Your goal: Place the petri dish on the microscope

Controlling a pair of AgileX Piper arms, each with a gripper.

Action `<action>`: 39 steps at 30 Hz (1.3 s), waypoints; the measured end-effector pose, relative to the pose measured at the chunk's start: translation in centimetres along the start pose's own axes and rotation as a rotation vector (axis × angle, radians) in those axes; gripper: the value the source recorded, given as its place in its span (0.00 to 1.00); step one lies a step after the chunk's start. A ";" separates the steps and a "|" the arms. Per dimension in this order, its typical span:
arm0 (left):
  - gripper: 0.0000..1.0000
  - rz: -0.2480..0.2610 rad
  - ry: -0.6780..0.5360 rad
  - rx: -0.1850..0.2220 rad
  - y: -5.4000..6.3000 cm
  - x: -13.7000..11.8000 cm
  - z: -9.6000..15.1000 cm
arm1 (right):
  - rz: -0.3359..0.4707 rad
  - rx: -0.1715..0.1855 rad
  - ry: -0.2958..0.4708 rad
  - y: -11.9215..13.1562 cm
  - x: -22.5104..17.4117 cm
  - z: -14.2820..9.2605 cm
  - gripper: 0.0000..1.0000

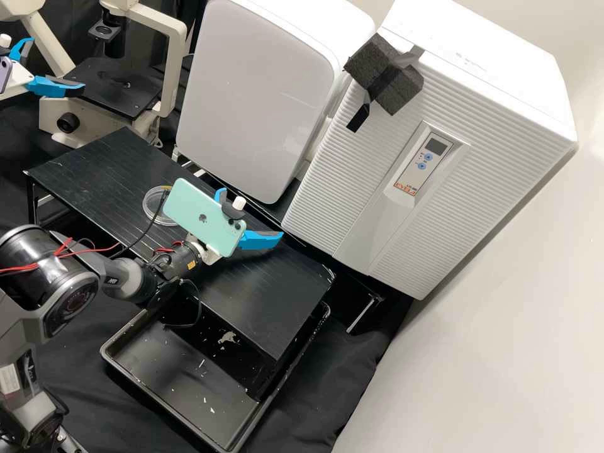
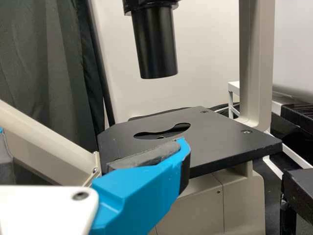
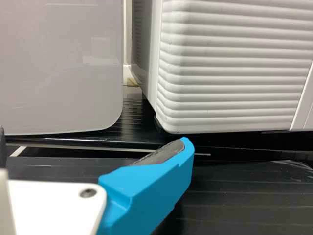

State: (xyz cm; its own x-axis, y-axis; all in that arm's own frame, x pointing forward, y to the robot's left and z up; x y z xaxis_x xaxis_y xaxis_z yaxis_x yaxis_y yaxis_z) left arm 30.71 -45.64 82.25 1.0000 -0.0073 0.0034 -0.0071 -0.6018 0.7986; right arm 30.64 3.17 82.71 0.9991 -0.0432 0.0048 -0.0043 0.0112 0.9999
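Dish (image 1: 153, 202) lies flat on a black stand (image 1: 283, 308), well apart from the microscope (image 1: 176, 69), with neither gripper holding it. The raised stand probably serves as a pickup spot within the arms' reach. Over it, the right gripper (image 1: 251, 212) spreads its fingers, holding nothing; the spread would suit a grasp at the dish's rim. The left gripper (image 1: 58, 63), also parted and without a load, is near the stage (image 2: 230, 142), perhaps placed to help with delivery. A phone (image 1: 201, 217) on the right arm, likely its wrist camera, hides part of the dish in the high view. Whether a lid is on cannot be told. The left arm is cut off at the edge.
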 end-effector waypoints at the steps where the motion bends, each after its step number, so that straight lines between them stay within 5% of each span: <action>1: 1.00 0.000 0.000 0.000 0.0 0.0 0.0 | 0.000 0.000 0.000 0.0 0.0 0.0 1.00; 14: 1.00 0.001 -0.032 -0.003 0.1 -0.1 0.4 | 0.000 0.000 0.000 0.0 0.0 0.0 1.00; 18: 1.00 0.012 -0.150 -0.018 0.8 -0.5 2.1 | 0.000 0.000 0.000 0.0 0.0 0.0 1.00; 23: 1.00 0.048 -0.367 0.029 1.7 -1.6 5.6 | 0.000 0.000 0.000 0.0 0.0 0.0 1.00; 28: 1.00 0.028 -0.572 0.056 1.8 -2.1 8.7 | 0.000 0.000 0.000 0.0 0.0 0.0 1.00; 39: 1.00 -0.054 -0.852 0.035 1.6 -2.6 14.9 | 0.000 0.000 0.000 0.0 0.0 0.0 1.00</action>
State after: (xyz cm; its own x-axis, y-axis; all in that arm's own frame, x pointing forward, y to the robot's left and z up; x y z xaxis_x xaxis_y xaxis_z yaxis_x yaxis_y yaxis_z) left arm 28.00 -58.48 74.49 0.6547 -0.5679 -0.4989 0.0258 -0.6428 0.7656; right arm 30.64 3.17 82.71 0.9991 -0.0432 0.0048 -0.0043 0.0112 0.9999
